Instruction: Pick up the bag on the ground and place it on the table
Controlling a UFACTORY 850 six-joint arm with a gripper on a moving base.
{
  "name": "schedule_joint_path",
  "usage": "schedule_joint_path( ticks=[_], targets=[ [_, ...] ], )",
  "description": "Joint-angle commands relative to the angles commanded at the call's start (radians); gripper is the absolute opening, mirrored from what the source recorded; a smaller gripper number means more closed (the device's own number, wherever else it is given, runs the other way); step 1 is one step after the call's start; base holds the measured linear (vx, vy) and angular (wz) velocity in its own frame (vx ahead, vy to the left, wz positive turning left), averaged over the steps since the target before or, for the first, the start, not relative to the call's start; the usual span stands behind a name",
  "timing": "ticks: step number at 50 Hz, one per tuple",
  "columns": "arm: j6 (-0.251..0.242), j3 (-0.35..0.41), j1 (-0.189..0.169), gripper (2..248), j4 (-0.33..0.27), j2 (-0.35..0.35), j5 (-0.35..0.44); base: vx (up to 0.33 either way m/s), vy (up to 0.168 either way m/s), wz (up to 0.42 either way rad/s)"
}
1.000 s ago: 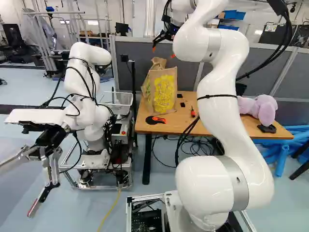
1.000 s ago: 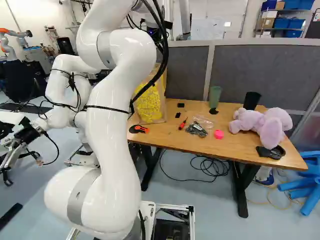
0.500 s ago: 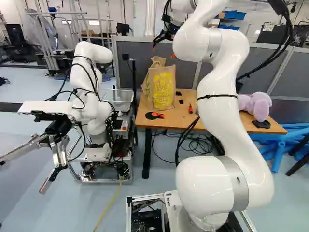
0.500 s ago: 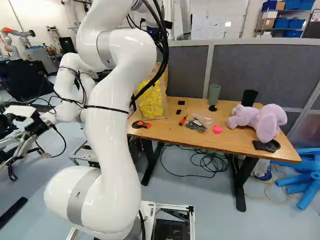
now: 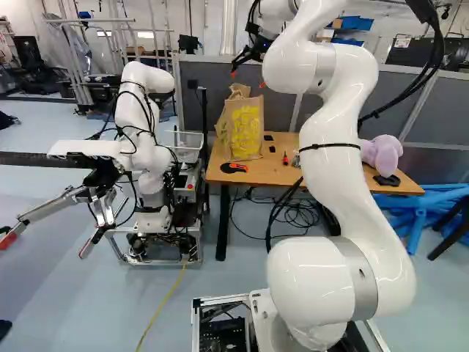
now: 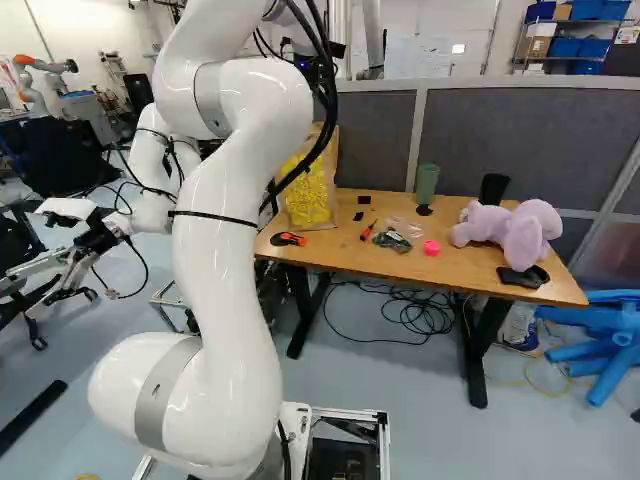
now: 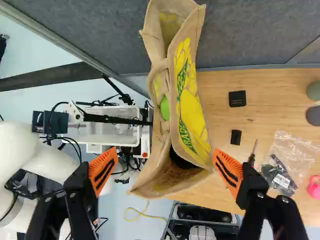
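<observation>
Base (image 6: 350,412): has moved, backing off; scene recedes in both base views, suggesting retreat after placement. Arm (image 5: 330,147): pose unchanged relative to base. Tabletop (image 6: 460,275): appears smaller than in earlier frames; bears bag (image 5: 245,130) near its left end. Bag: upright, unshifted against tabletop; task seemingly complete. Pincer (image 7: 165,171): spread wide above bag, pinching nothing; clearance from bag worth keeping during withdrawal.
</observation>
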Motion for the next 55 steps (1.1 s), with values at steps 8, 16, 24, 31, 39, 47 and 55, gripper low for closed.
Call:
schedule_joint_path(
  ticks=[8, 16, 24, 31, 39, 47, 55],
  targets=[
    [0.0, 0.0, 0.0, 247, 0.0, 0.0, 0.0, -0.122, -0.001, 0.015],
    [0.0, 0.0, 0.0, 247, 0.0, 0.0, 0.0, -0.124, -0.004, 0.013],
    [0.0, 0.0, 0.0, 247, 0.0, 0.0, 0.0, -0.119, -0.004, 0.015],
    [0.0, 0.0, 0.0, 247, 0.0, 0.0, 0.0, -0.122, -0.001, 0.013],
    [0.0, 0.0, 0.0, 247, 0.0, 0.0, 0.0, -0.119, -0.004, 0.012],
    [0.0, 0.0, 0.0, 247, 0.0, 0.0, 0.0, -0.119, -0.002, 0.013],
    [0.0, 0.0, 0.0, 247, 0.0, 0.0, 0.0, -0.12, -0.001, 0.011]
  ],
)
